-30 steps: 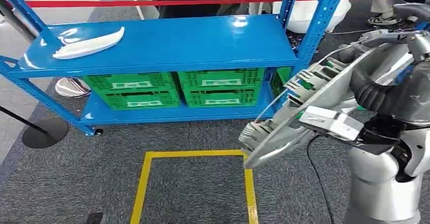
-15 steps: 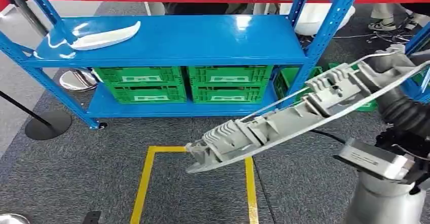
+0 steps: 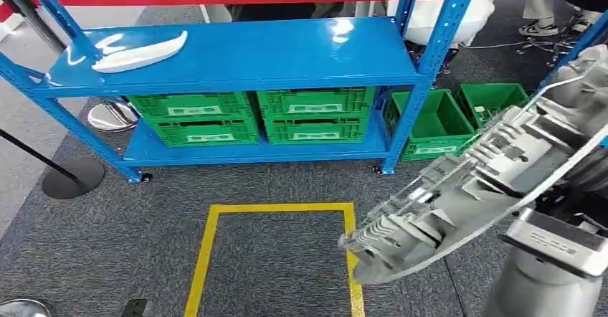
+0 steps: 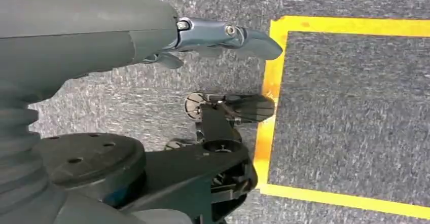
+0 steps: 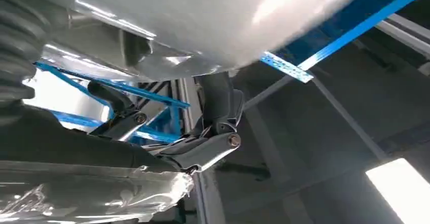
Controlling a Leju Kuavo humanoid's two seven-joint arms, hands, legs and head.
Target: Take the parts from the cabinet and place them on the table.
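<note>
Looking down from the head view, we see the blue cabinet (image 3: 236, 59) as the largest thing, standing on grey carpet with a red barrier tape (image 3: 287, 0) running behind it. Our long grey part (image 3: 466, 188), ribbed on its inner side, comes next: it hangs in the air to the right of the cabinet, tilted, its lower end above the right edge of the yellow floor square (image 3: 276, 209). In the right wrist view our right hand (image 5: 203, 143) has its dark fingers curled up against the pale, glossy face of that part, so we judge it is gripping it. Four green crates (image 3: 258, 116) sit stacked in two pairs on the cabinet's lower shelf, and two more green bins (image 3: 459, 116) stand on the floor just beside its right post. A white curved part (image 3: 140, 53) lies on the top shelf, near the left end. Our left hand (image 4: 223, 67) hangs above the carpet, fingers apart, holding nothing.
</note>
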